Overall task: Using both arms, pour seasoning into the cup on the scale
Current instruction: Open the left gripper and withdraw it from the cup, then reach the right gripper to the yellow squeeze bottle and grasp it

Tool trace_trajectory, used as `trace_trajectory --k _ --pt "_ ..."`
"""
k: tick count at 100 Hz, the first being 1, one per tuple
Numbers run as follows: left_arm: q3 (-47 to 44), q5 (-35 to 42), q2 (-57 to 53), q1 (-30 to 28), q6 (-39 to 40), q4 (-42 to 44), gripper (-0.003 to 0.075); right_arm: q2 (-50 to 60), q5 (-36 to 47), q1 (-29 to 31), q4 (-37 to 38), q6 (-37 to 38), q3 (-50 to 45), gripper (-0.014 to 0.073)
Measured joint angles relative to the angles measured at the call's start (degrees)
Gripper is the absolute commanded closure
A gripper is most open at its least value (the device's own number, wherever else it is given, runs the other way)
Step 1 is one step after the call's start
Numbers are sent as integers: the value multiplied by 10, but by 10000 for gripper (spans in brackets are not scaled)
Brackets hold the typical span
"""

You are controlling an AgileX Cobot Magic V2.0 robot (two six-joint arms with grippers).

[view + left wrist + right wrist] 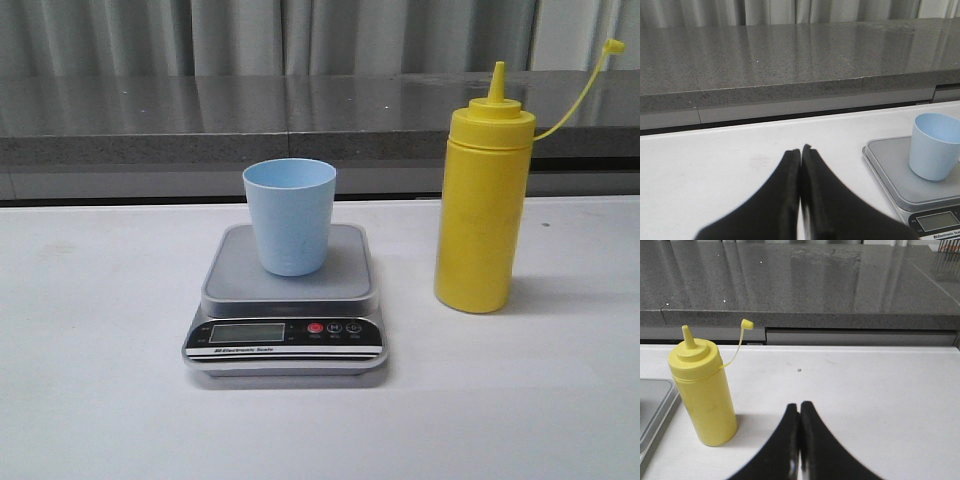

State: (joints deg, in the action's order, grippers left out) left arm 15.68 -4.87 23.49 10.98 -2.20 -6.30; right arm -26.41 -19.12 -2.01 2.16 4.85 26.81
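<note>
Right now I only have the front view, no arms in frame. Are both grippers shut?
Observer: Yes. The left gripper is shut and holds nothing; its fingers meet over bare white table.
Operator: And the right one?
Observer: The right gripper is shut and empty too, well apart from the tall yellow plastic squeeze bottle.
Operator: Anything inside the pale blue plastic cup?
Observer: The left wrist view looks in from above the rim: the visible inside of the cup looks empty. It stands on the flat grey digital scale.
</note>
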Motion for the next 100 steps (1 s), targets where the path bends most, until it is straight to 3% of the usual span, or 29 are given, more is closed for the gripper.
trace_trajectory --k 39,65,84,93,100 --pt "0 0 0 0 0 0 738 -214 87 -26 -61 0 35 660" --pt "0 0 0 0 0 0 738 -307 152 -109 -14 -2 35 660" --pt "0 0 0 0 0 0 738 -344 223 -125 5 -2 20 657" --pt "0 0 0 0 0 0 738 -358 288 -125 21 -2 -10 616" --pt "0 0 0 0 0 0 738 -368 342 -125 30 -2 -38 537"
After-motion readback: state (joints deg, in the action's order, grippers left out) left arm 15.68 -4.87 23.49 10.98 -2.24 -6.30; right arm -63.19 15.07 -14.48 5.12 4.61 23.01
